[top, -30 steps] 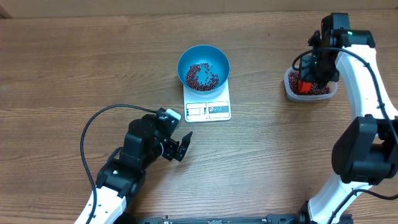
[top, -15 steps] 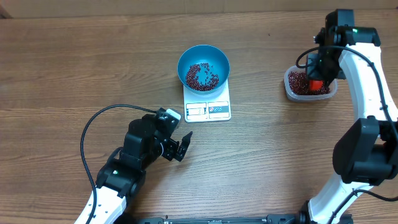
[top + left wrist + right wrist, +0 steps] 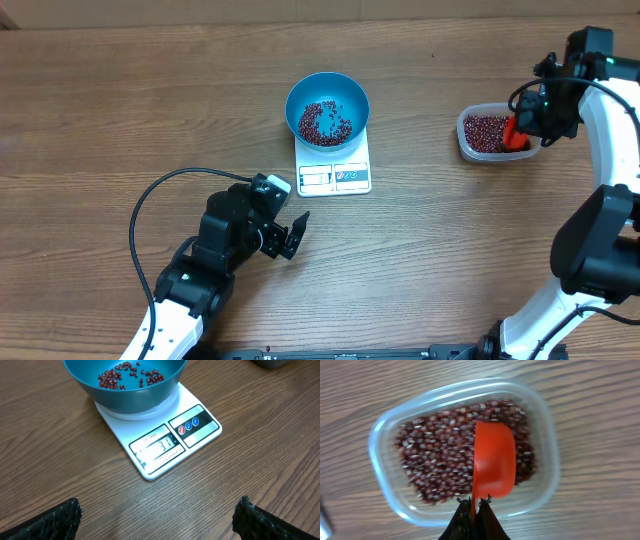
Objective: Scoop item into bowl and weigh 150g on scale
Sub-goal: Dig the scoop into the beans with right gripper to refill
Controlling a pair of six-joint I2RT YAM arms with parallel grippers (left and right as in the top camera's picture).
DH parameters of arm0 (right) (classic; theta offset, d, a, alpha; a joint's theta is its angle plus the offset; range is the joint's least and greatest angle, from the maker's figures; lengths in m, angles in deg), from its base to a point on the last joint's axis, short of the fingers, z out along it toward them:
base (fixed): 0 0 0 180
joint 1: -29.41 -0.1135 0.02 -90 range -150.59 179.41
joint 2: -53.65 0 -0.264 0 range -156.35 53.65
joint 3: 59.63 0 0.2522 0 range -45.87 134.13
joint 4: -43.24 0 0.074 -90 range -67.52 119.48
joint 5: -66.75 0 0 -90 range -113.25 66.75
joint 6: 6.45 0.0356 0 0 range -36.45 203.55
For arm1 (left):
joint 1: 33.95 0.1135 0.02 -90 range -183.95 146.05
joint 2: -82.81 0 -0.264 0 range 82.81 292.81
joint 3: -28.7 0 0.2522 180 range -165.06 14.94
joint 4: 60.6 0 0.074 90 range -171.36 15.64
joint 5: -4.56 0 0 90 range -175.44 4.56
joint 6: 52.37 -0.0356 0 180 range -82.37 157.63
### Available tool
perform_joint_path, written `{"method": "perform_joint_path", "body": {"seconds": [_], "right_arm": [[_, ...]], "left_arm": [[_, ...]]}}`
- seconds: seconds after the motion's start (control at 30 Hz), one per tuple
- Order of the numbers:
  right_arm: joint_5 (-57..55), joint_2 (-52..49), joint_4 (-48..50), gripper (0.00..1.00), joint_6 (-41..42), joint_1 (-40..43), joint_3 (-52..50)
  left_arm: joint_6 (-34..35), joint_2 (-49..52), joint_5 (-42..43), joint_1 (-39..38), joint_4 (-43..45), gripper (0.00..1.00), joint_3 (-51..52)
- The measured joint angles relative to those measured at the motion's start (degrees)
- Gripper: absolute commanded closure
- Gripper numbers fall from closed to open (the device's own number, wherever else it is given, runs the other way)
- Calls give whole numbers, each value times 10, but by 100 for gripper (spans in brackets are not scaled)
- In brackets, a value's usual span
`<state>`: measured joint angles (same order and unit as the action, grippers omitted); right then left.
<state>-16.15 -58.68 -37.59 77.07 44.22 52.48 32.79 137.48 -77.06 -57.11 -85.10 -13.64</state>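
Display [image 3: 159, 446] legible from left wrist only; left hand [image 3: 292, 236] spread, right hand [image 3: 475, 505] gripping scoop [image 3: 493, 460].

Bright, even light; soft shadows; right wrist view slightly blurred.
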Motion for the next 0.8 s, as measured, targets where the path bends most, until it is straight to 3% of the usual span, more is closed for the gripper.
{"method": "perform_joint_path", "body": {"seconds": [0.8], "right_arm": [[140,-39,7,96,-39,17,-20]], "left_arm": [[0,0,0,0,0,1,0]]}}
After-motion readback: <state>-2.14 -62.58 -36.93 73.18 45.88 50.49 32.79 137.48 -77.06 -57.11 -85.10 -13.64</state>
